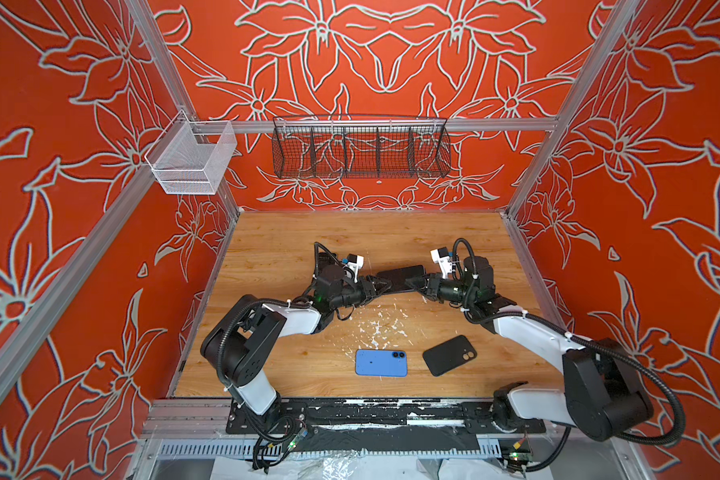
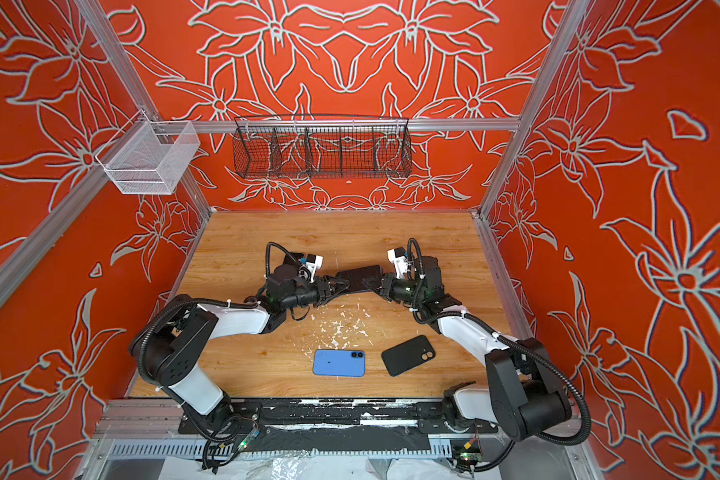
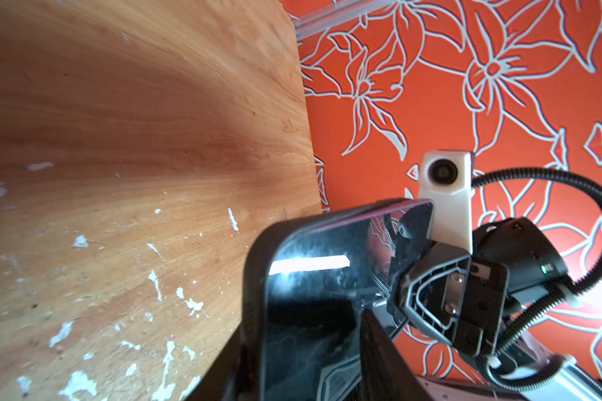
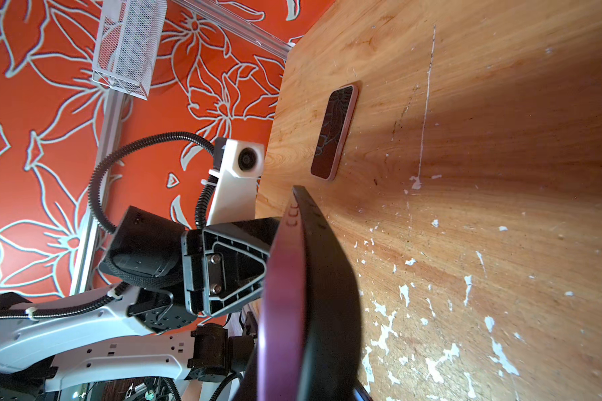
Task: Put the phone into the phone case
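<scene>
A phone (image 3: 313,302) with a glossy dark screen and a pink-purple edge (image 4: 285,295) sits inside a black phone case (image 4: 331,295). The pair hangs above the middle of the table in both top views (image 1: 400,274) (image 2: 358,274), between the two arms. My left gripper (image 1: 381,284) (image 3: 303,333) grips one end, with one finger over the screen and the other behind the case. At the other end my right gripper (image 1: 416,284) (image 4: 306,382) is shut across the thickness of phone and case together. Its fingertips are mostly hidden behind them.
A blue phone (image 1: 381,363) lies back up near the table's front. A second black case (image 1: 449,355) lies to its right. Another phone (image 4: 334,133) lies screen up further back. A black wire basket (image 1: 360,149) and a white mesh basket (image 1: 192,162) hang on the frame rails.
</scene>
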{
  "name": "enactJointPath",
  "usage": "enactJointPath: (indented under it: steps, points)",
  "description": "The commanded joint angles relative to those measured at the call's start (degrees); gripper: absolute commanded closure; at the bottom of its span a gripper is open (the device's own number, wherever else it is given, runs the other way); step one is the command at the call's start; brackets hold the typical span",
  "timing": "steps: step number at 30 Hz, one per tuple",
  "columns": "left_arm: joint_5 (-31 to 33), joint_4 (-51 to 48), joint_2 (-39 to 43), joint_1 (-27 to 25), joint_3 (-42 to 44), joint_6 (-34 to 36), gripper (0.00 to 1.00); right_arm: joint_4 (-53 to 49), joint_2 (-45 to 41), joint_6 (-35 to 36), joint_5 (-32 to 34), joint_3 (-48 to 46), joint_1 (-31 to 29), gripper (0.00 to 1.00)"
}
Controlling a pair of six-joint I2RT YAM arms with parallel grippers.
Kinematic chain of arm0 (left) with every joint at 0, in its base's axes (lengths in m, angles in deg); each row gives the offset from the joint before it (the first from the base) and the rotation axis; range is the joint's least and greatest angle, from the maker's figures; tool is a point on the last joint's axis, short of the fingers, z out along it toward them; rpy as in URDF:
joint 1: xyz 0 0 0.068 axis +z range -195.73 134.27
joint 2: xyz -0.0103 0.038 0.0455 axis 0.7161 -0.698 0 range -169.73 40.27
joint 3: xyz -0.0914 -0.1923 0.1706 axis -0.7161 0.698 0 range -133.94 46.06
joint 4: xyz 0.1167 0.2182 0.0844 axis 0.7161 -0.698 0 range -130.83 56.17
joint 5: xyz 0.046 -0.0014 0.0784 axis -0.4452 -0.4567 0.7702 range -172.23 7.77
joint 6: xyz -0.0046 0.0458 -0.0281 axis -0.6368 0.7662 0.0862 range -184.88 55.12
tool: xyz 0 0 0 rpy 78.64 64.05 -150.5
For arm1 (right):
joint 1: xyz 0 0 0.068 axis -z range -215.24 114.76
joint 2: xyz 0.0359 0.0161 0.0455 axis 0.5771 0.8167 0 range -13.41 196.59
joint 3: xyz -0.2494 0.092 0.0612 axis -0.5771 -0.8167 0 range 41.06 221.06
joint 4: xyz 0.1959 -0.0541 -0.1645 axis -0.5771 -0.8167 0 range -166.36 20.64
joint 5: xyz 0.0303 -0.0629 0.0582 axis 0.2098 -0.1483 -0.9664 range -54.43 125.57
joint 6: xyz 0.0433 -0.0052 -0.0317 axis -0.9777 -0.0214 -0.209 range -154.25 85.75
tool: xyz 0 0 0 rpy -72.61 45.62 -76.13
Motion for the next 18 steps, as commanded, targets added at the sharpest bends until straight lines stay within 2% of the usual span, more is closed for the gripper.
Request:
enactJointPath:
  steps: [1,7,12,18]
  points:
    - [-3.34,11.03,-0.83,-0.16,0.71,-3.98,0.61,7.03,-0.53,-3.74,-1.22,-0.54,0.12,0.91]
    - [-2.77,12.58,0.37,-0.16,1.95,-3.93,0.74,9.37,1.5,-5.55,-1.59,-0.61,0.28,0.89]
    - [-2.03,12.73,0.75,-0.16,3.4,-3.57,0.8,10.81,2.39,-6.71,-2.42,-0.35,0.95,0.76]
    - [-1.24,13.57,1.61,0.01,5.09,-3.74,0.93,12.1,1.62,-7.79,-3.26,0.19,3.15,0.58]
